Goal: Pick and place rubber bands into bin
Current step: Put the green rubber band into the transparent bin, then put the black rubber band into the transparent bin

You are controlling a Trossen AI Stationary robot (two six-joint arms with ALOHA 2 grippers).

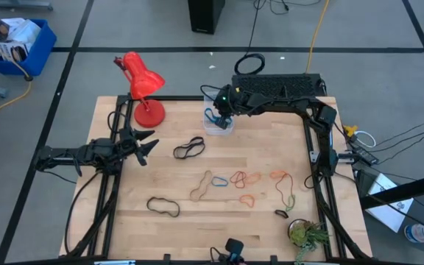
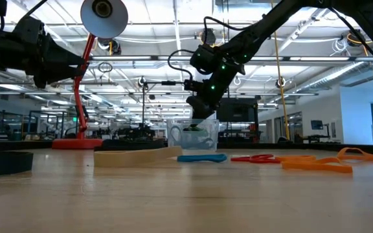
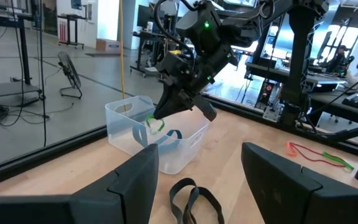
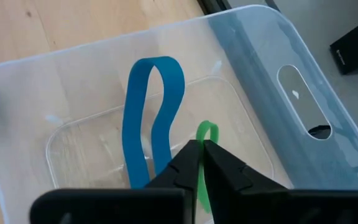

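The clear bin [image 1: 218, 124] stands at the table's far middle, with a blue rubber band [image 4: 154, 118] lying in it. My right gripper [image 1: 224, 112] reaches down into the bin and is shut on a green rubber band [image 4: 207, 133]. It also shows in the left wrist view [image 3: 166, 115] and the low view [image 2: 203, 115]. My left gripper [image 1: 149, 147] hangs open and empty at the table's left, near a black band [image 1: 189, 149]. More bands lie flat mid-table: tan [image 1: 201, 186], blue [image 1: 218, 181], orange and red [image 1: 245, 178], olive [image 1: 289, 193] and black [image 1: 163, 207]. My right gripper pinches the green band between its two fingertips [image 4: 194, 163]. A small loop of the band [image 4: 207, 130] sticks out past them. The fingers slant down from above into the bin's open top. The band's free part [image 3: 156, 124] hangs inside the bin.
A red desk lamp [image 1: 144, 92] stands at the table's far left, close to my left arm. A small plant [image 1: 308, 234] sits at the near right corner. A blue crate [image 1: 20, 46] stands on the floor beyond the table.
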